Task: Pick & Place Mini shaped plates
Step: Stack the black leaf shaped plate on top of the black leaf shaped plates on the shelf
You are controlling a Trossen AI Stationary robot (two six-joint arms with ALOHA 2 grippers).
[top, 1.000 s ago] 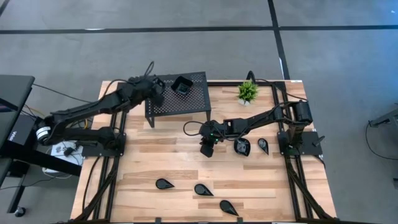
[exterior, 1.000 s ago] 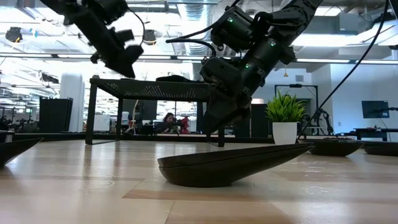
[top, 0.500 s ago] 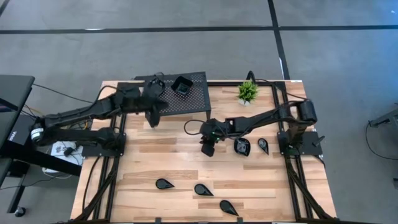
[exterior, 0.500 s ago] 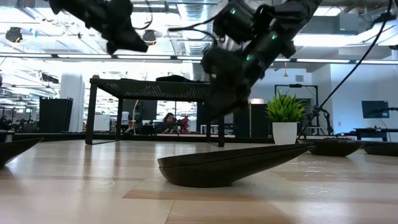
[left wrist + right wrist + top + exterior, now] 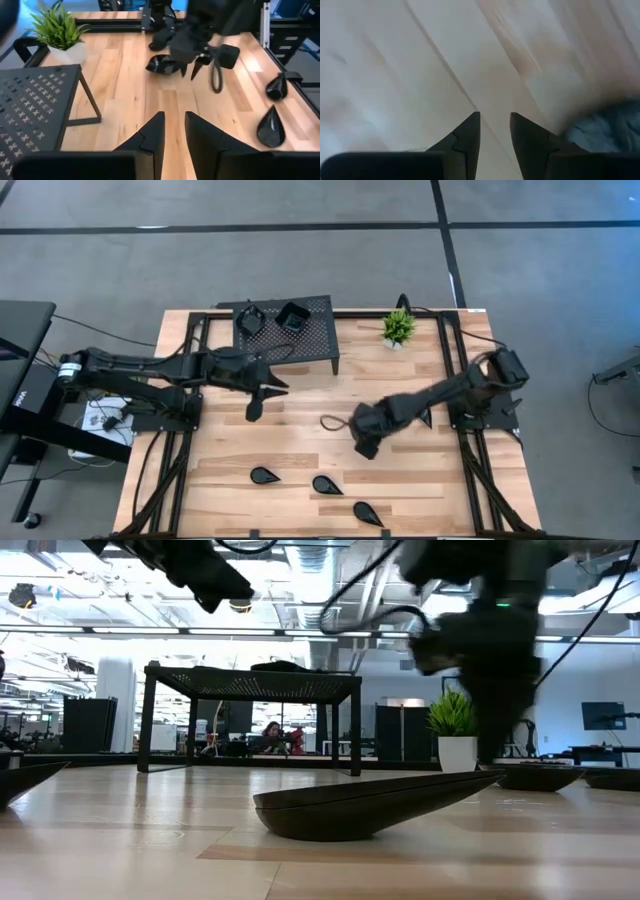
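Teardrop plates [image 5: 327, 485] line the table's [image 5: 230, 440] front edge; both tools [image 5: 257, 402] [image 5: 364, 445] hover slightly parted, empty, the left beside the stand [image 5: 310, 340], the right over the table right of centre.

On the bench [image 5: 230, 450], the perforated stand [image 5: 310, 340] is standing at the far edge, left of centre, and 2 plates are resting on its top: one [image 5: 247, 319] to the left, one [image 5: 293, 317] just right of it. The potted plant [image 5: 398, 328] is sitting right of the stand. 3 plates are lying in a row along the near edge, running left [image 5: 264, 475], middle [image 5: 326, 484] and right [image 5: 367, 513]. The left claw [image 5: 259, 398] is hanging in front of the stand; the right claw [image 5: 365, 445] is hanging right of centre, behind the row
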